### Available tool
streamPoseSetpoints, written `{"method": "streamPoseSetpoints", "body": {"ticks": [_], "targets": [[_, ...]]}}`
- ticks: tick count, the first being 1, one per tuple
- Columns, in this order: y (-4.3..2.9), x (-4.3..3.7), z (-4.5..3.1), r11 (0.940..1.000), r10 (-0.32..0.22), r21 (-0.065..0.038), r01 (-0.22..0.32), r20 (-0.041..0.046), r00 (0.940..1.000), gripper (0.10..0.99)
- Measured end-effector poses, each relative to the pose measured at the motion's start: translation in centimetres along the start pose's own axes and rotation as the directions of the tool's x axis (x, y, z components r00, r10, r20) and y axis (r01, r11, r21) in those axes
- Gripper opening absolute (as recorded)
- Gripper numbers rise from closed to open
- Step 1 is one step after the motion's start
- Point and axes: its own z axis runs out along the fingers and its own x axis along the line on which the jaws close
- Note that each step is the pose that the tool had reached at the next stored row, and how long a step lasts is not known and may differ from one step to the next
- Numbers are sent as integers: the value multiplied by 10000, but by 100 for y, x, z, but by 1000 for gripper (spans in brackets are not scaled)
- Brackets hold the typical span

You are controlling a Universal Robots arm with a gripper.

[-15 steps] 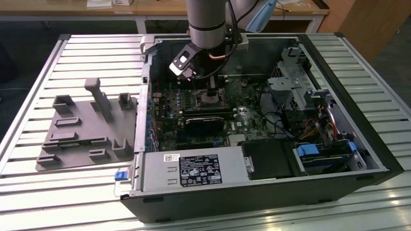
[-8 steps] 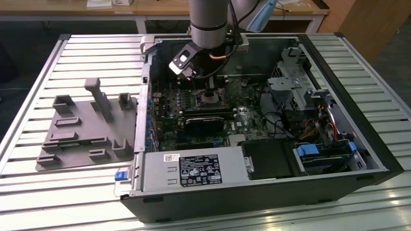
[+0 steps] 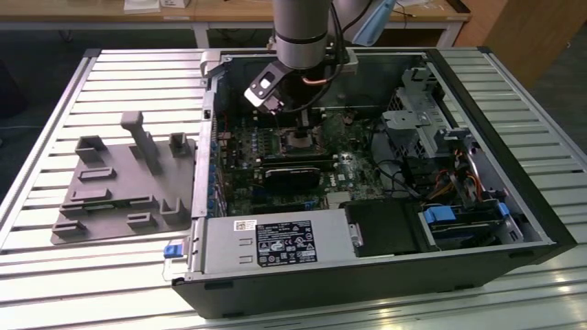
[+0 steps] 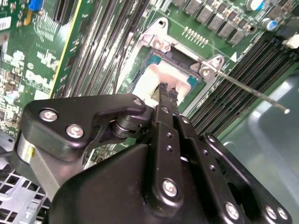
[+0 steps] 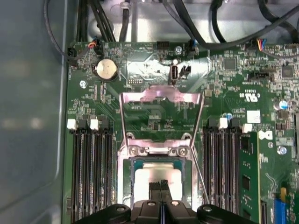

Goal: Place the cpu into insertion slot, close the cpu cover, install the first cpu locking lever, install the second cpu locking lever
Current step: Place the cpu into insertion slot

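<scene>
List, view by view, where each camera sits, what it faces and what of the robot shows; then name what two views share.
Exterior view: off the arm, high up, looking down into the open computer case; the arm reaches in.
First wrist view: at the wrist, looking along the pincer at the cpu and the raised cpu cover.
Second wrist view: at the wrist, looking slantwise over the pincer body at the cpu.
Shared: both wrist views show the shut pincer tips at the cpu in the insertion slot.
</scene>
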Motion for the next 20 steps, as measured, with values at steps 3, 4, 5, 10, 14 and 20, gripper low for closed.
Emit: {"method": "streamPoseSetpoints", "body": {"ticks": [3,4,5,10,14,20], "targets": [[1,0,-6,10000,-20,3,20,6,10000,102],[2,1,-15,10000,-21,-1,21,3,10000,102],[4,1,-30,10000,-20,-5,20,2,10000,102],[10,2,-130,10000,-20,-16,20,3,10000,102],[17,3,-224,10000,-20,-24,20,3,10000,102],[28,4,-380,10000,-20,-49,20,3,10000,102]]}}
